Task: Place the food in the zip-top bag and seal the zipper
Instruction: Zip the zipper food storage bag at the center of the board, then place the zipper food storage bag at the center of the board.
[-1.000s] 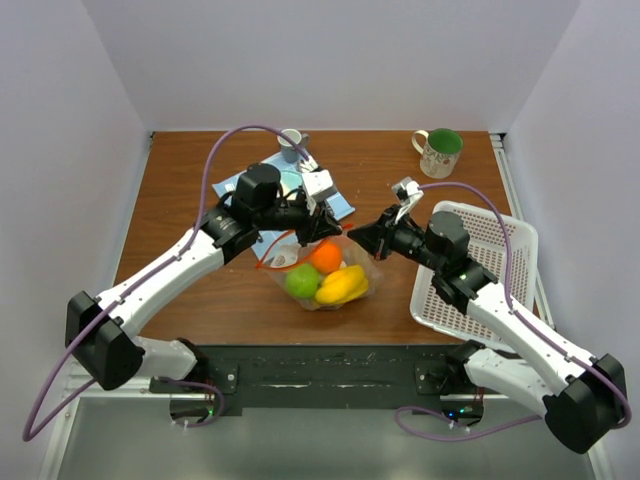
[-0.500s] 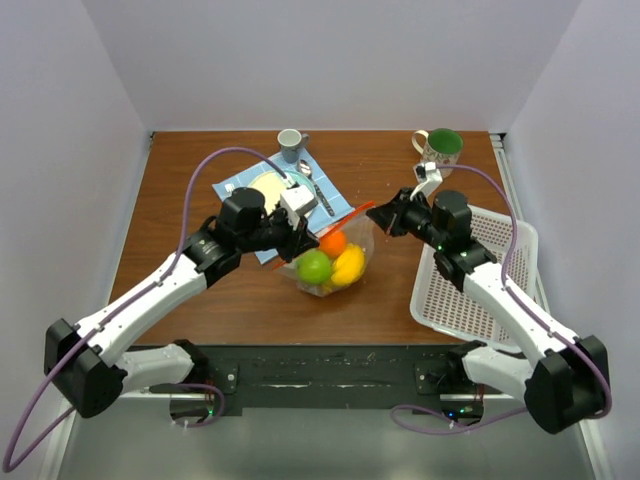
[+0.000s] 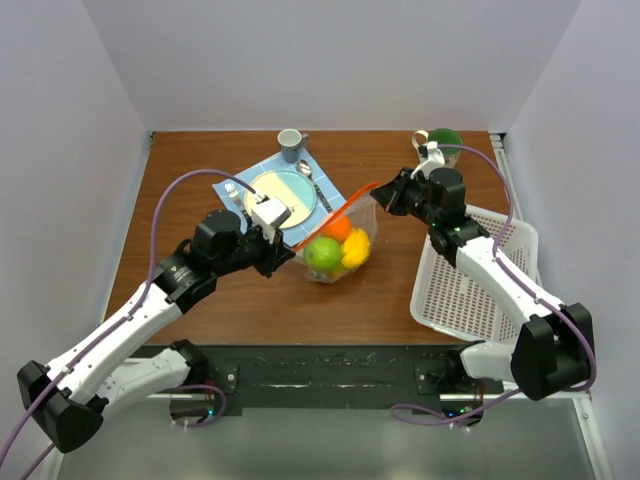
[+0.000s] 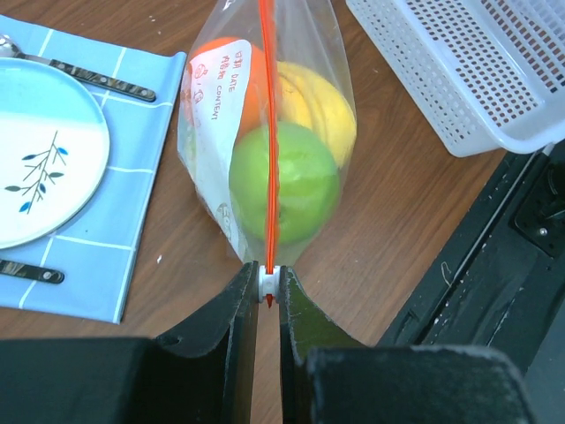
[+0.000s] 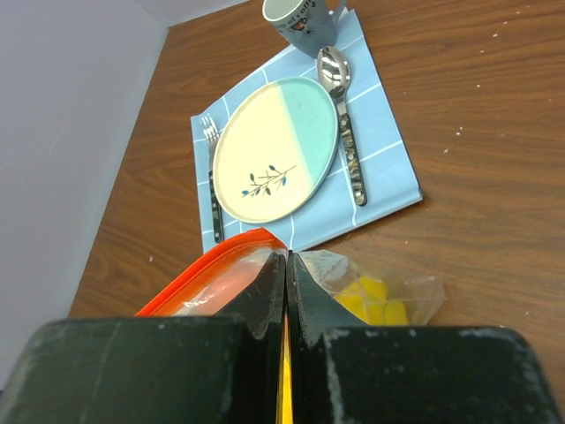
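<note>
The clear zip-top bag (image 3: 335, 250) hangs above the table, stretched between both grippers. Inside are the green apple (image 3: 322, 254), the orange (image 3: 338, 227) and the yellow banana (image 3: 354, 248). I see no leafy piece. The orange-red zipper (image 3: 335, 215) runs taut along the top. My left gripper (image 3: 287, 250) is shut on the white slider (image 4: 267, 281) at the zipper's near end (image 4: 269, 132). The apple (image 4: 305, 181) sits just beyond it. My right gripper (image 3: 387, 196) is shut on the bag's far corner (image 5: 265, 265), next to the zipper (image 5: 207, 269). The banana (image 5: 371, 296) shows through the plastic.
A white lattice basket (image 3: 485, 270) lies at the right. A plate (image 3: 283, 192) with fork and spoon sits on a blue mat behind the bag. A grey cup (image 3: 290, 143) and a green mug (image 3: 440, 148) stand at the back.
My left gripper has pulled back toward the near left along the zipper. My right gripper has moved farther back and right with the corner. The bag now hangs taut between them.
</note>
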Tool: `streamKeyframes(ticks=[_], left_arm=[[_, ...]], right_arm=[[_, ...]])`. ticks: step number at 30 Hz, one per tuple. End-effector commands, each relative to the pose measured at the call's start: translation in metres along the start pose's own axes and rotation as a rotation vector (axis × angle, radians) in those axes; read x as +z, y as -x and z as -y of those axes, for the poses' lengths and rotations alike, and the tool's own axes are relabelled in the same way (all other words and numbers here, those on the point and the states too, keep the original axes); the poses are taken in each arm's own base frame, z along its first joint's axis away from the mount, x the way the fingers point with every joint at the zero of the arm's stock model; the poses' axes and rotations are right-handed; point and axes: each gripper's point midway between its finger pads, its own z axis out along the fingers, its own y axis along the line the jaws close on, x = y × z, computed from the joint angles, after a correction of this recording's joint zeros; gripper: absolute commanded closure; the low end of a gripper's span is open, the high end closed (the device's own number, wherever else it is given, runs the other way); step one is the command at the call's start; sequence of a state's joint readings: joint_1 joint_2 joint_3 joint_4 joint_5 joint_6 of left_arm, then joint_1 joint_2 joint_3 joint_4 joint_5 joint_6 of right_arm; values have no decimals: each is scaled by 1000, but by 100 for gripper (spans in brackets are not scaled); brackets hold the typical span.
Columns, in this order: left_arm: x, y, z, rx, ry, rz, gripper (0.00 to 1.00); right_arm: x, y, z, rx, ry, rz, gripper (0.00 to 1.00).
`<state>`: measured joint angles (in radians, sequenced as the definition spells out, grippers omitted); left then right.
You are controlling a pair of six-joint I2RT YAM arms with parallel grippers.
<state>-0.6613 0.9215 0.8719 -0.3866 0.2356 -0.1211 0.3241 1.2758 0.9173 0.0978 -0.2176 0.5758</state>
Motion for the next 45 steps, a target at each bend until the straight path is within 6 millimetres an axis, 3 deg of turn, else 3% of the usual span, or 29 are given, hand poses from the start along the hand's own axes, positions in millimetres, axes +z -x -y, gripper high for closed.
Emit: streamKeyframes(ticks=[1, 9, 13, 19, 23, 27, 30, 33, 35, 36, 37, 39, 40, 41, 45], left_arm=[[-14, -7, -6, -35, 51, 0, 100], [-18, -4, -6, -34, 57, 26, 100], [-14, 13, 1, -35, 16, 63, 99], [6, 36, 24, -75, -130, 121, 97], [25, 46, 34, -107, -204, 114, 98], [31, 66, 54, -100, -301, 149, 97], [41, 69, 60, -120, -312, 144, 95], [57, 67, 49, -209, -256, 133, 93], [72, 63, 31, -280, -189, 111, 91], [77, 63, 23, -306, -162, 108, 91], [82, 62, 8, -336, -123, 104, 91], [98, 53, -11, -394, -73, 70, 79], [101, 52, -24, -415, -43, 72, 73], [106, 49, -30, -427, -28, 63, 61], [101, 64, -55, -412, 57, 109, 27]], right_arm=[[-2, 53, 6, -22, -66, 155, 100], [1, 54, 5, -18, -64, 147, 100], [1, 53, 11, -9, -97, 136, 100], [-6, 61, 27, -29, -219, 125, 100], [-10, 74, 37, -27, -291, 127, 100], [-20, 89, 49, -32, -371, 147, 100], [-19, 97, 57, -37, -439, 132, 100], [-13, 103, 65, -27, -499, 121, 100], [-10, 112, 66, -9, -533, 127, 100], [4, 103, 78, -2, -565, 83, 100], [9, 108, 76, 6, -568, 76, 100], [28, 93, 93, 22, -611, 14, 96], [36, 92, 93, 27, -600, 4, 85], [42, 90, 96, 29, -599, -3, 80], [65, 83, 99, 30, -571, -31, 59]])
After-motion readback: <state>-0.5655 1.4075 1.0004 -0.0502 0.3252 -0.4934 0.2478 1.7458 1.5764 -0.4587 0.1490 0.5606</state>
